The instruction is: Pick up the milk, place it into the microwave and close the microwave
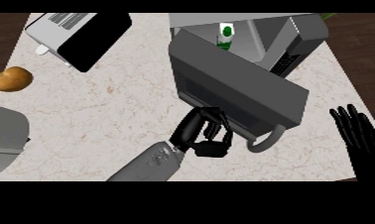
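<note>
The left hand [205, 134] at lower centre has its fingers curled against the outer face of the microwave door [234, 86] and holds nothing, while the right hand [355, 129] rests open, fingers up, at the right edge. The microwave [293, 32] fills the upper right, its door partly swung toward closed. The milk [225, 37] stands inside the cavity, at upper centre.

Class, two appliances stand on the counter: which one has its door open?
The microwave at the right: its door swings out toward the left hand, showing the milk inside. The toaster at upper left has no open door.
</note>
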